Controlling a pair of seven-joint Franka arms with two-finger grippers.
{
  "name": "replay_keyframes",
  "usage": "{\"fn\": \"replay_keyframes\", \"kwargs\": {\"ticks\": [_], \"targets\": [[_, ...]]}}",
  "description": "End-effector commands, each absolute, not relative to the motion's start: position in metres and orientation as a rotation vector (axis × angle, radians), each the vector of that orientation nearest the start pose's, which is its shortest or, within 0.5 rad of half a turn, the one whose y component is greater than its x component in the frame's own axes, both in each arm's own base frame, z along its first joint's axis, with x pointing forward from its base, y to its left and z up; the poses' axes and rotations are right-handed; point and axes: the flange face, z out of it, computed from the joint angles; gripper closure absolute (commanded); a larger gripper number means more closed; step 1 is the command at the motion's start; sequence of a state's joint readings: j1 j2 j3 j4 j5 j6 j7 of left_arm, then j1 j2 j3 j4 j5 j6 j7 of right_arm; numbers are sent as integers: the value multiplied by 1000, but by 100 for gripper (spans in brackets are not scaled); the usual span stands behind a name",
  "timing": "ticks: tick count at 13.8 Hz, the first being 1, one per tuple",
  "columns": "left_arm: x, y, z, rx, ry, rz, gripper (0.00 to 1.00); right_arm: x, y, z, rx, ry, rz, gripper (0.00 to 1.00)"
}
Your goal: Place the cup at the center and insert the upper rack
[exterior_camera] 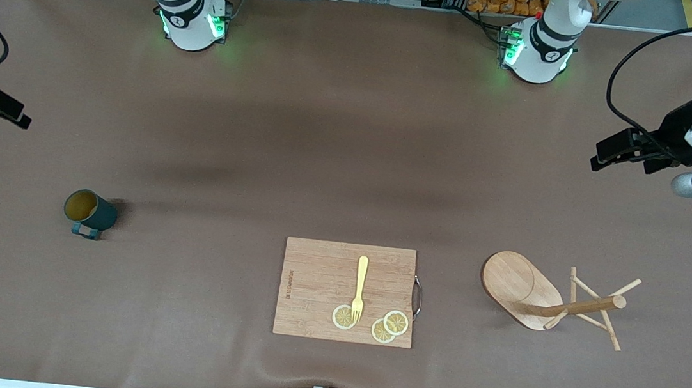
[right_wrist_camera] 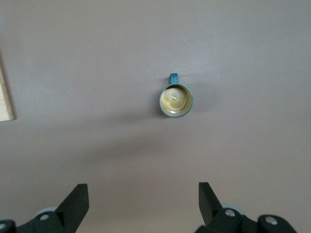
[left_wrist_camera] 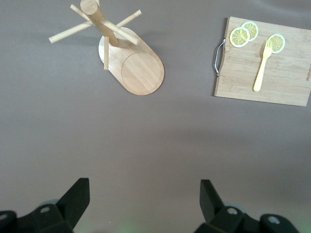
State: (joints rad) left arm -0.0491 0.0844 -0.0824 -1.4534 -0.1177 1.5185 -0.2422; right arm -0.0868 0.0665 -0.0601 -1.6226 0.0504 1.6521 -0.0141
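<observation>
Brown table (exterior_camera: 326, 140) w/ a bamboo cutting board (exterior_camera: 317, 281) near the front-camera edge, about mid-table. Upper rack (exterior_camera: 519, 289) stands beside the board toward the left arm's end, oval base flat on the table, pole & pegs upright. Left gripper (left_wrist_camera: 145, 196) is up over bare table at that end, fingers spread wide, holding nothing. Right gripper (right_wrist_camera: 143, 201) is up at the right arm's end, also wide, empty. Cup (exterior_camera: 90, 212) sits upright at that end, well apart from the board. Yellow fork (exterior_camera: 360, 285) & 3 lemon slices (exterior_camera: 396, 322) lie on the board.

Bamboo cutting board (exterior_camera: 323, 285) with yellow fork (exterior_camera: 360, 287) and three lemon slices (exterior_camera: 388, 327) on it.
</observation>
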Motion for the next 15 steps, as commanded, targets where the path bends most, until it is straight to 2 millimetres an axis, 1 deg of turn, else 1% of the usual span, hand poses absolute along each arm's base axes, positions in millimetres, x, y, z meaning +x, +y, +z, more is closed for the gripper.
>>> {"fn": "replay_keyframes", "kwargs": {"ticks": [1,2,4,6,8,10,11,13,15], "targets": [[568,-91,638,-3266,-167,51,0,588,-82,546,-3104,221,66,0],[565,-89,641,-3252,-134,39,0,592,-83,534,-3112,221,67,0],[562,-88,645,-3205,13,14,0,598,-84,506,-3114,224,46,0],[556,-91,649,-3175,74,12,0,603,-80,488,-3115,213,76,0],[553,-100,650,-3116,142,4,0,608,-78,469,-3113,206,124,0],[548,-104,656,-3097,188,-11,0,613,-77,451,-3109,205,148,0],[547,-105,656,-3095,209,-9,0,617,-70,441,-3112,185,146,0],[544,-115,654,-3092,242,9,0,617,-71,415,-3117,190,99,0],[546,-111,655,-3094,238,5,0,616,-62,385,-3125,169,49,0]]}}
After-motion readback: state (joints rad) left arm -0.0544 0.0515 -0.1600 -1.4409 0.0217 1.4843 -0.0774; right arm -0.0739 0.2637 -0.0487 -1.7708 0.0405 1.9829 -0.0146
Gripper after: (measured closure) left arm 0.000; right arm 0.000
